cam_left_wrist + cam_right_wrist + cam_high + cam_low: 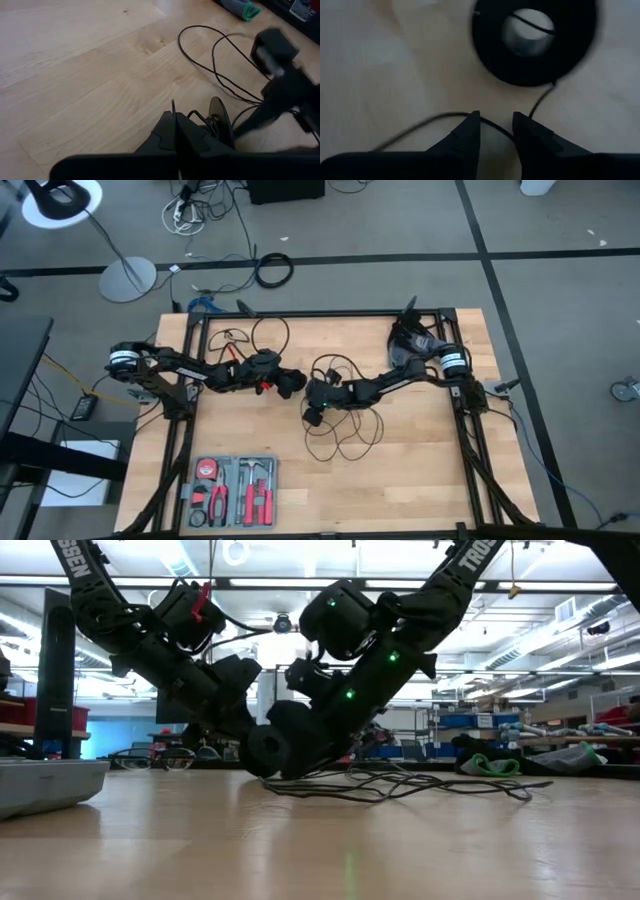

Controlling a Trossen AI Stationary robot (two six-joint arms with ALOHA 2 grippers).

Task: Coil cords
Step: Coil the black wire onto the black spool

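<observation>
The thin black cord [345,432] lies in loose loops on the wooden table [420,470], trailing toward the near edge [420,783]. Its round black puck [535,40] stands on edge beside my left gripper [176,127], which is shut at mid-table [293,383]. My right gripper [496,122] is open just to the right of it [314,400], tilted down. Its fingertips stand on either side of a stretch of cord [492,125] close to the puck, with a gap around the cord. My left gripper is shut on the cord close to its puck end; a thin strand [173,106] shows between the fingertips. The fingers slant down from the table's left. The puck [220,120] stands beside them, and a short slack loop [200,117] runs to it.
A grey tray of red-handled tools [232,492] sits at the near left. A dark bundle [410,340] and a green cloth [245,10] lie at the far right, and a red and black cable [235,340] at the far left. Bare wood stretches at the near right.
</observation>
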